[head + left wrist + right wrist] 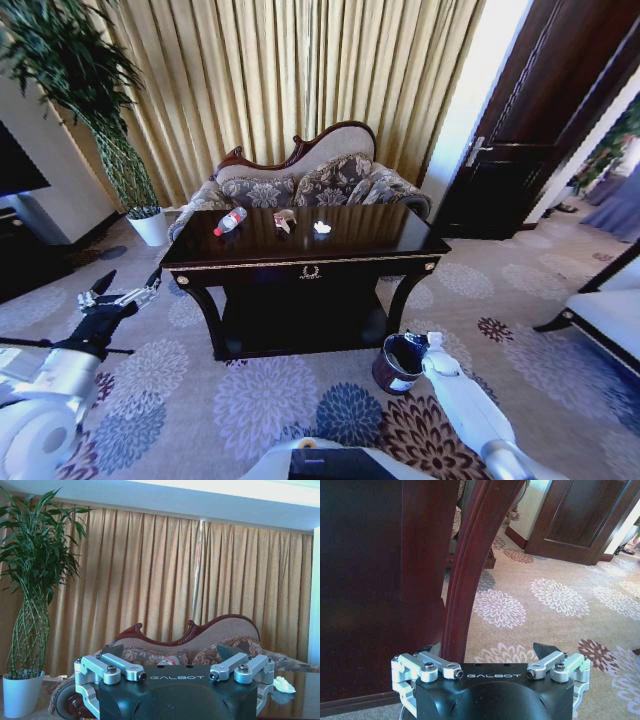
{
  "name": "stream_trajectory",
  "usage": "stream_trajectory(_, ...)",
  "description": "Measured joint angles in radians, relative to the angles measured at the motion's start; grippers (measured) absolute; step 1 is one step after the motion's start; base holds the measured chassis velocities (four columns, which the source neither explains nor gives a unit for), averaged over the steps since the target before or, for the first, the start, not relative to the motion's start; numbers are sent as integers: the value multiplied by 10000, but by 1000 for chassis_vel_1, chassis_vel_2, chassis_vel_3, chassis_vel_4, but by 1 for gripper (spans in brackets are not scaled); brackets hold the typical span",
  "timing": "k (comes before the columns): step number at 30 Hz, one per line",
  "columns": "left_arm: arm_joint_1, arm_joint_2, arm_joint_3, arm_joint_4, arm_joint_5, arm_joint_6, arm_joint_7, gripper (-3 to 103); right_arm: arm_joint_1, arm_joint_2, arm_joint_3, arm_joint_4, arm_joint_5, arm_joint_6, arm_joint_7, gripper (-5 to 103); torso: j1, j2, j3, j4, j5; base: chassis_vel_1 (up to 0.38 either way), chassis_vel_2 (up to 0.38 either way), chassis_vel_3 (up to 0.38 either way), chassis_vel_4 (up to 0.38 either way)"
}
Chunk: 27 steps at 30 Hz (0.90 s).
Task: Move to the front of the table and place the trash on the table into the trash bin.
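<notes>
On the dark, glossy wooden tabletop [380, 232], a little above the centre of the head view, we see the trash in a loose row: a clear plastic bottle with a red cap and label [230, 221] lying on its side at the left, a crumpled tan wrapper [284, 220] in the middle, and a white paper wad [321, 228] to its right. The small dark maroon cylindrical trash bin [399, 363] stands on the carpet in the lower right, near the table's curved front right leg [470, 575].

We judge the step in hand to be squaring up to the table's front before any reach. To do it well, we should close in centred on the gold emblem [310, 271], near enough for the trash but clear of the gold-trimmed edge and the bin.

The bottle is smooth, round and likely to roll; the wad and wrapper look light and crushable; the polished top looks slippery.

The left pincer [128, 299] hangs at the left edge of the head view, well above the tabletop's height, its fingers spread open. The right pincer [434, 342] sits low beside the bin's rim, also open, with the table leg close ahead in its wrist view.

Beyond stand an ornate patterned sofa [310, 180], pleated gold curtains [200, 580] and a tall plant in a white pot [20, 692], on floral carpet [260, 400].
</notes>
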Motion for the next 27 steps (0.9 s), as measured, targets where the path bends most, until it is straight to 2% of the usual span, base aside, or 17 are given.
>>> stream_trajectory(6,-4,-17,0,7,0,-9,2,100,-144,-56,36,328,151,-27,-1,100,0,0,0,-1,1,0,0,0,0)
stream_trajectory(8,-5,-41,1,25,0,-39,28,100,-343,-104,77,1052,785,-333,-1,100,0,0,0,-1,1,0,0,0,0)
stream_trajectory(10,-5,-50,3,44,2,-99,76,100,-741,-228,188,2796,2035,-1007,36,100,0,0,0,4,0,0,0,0,0)
stream_trajectory(11,-5,-50,3,44,2,-99,76,100,-741,-228,188,2796,2035,-1007,36,100,0,0,0,4,0,0,0,0,0)
stream_trajectory(14,-12,-41,-38,38,3,-147,81,100,-1263,-418,385,5084,2904,-1284,245,100,0,0,0,1,-1,0,0,0,0)
stream_trajectory(15,-12,-41,-38,38,3,-147,81,100,-1263,-418,385,5084,2904,-1284,245,100,0,0,0,1,-1,0,0,0,0)
stream_trajectory(18,-18,-2,-96,33,-22,-187,77,100,-1818,-583,612,7195,2941,-1284,328,100,0,0,0,1,0,0,0,0,0)
stream_trajectory(20,-22,5,-103,43,-27,-197,76,100,-1981,-628,662,7741,2941,-1284,353,100,0,0,0,1,2,0,0,0,0)
stream_trajectory(21,-33,3,-105,65,-35,-206,74,100,-2291,-719,742,8691,2936,-1284,396,100,0,1,0,0,-2,0,0,0,0)
stream_trajectory(24,-45,-9,-100,71,-39,-209,70,100,-2481,-761,776,9295,2931,-1284,427,100,0,1,-1,-2,-1,0,0,0,0)
stream_trajectory(25,-60,-43,-74,73,-42,-213,70,100,-2782,-815,850,10318,2927,-1290,548,100,0,1,-1,-1,-2,0,0,0,0)
stream_trajectory(27,-68,-76,-49,73,-43,-214,58,100,-3119,-866,936,11284,2940,-1346,713,100,0,1,-1,0,-3,0,0,0,0)
